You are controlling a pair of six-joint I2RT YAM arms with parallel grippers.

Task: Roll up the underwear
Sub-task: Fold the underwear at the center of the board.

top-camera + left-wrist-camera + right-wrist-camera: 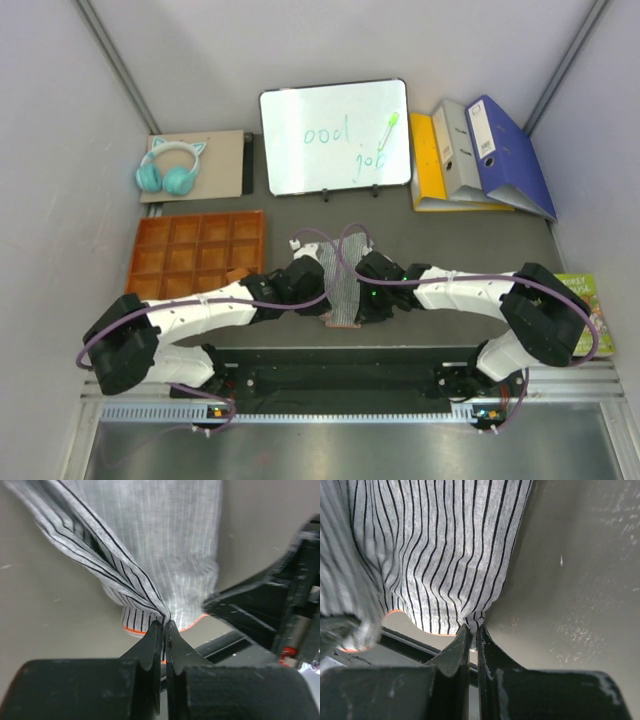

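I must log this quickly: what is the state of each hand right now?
Left hand: closed, pinching the striped boxer shorts.
Right hand: closed, pinching the same shorts at their edge.

at the back i see a whiteboard (pixel 333 137) with a green marker (pixel 386 130) on it. teal headphones (pixel 170 168) lie on a cardboard sheet (pixel 225 160) to its left, three binders (pixel 480 155) lean at its right, an orange compartment tray (pixel 200 255) sits nearer, and a green book (pixel 590 310) lies far right.

The dark table (pixel 470 250) carries an orange tray (pixel 200 215), whiteboard (pixel 320 140) and binders (pixel 480 155).
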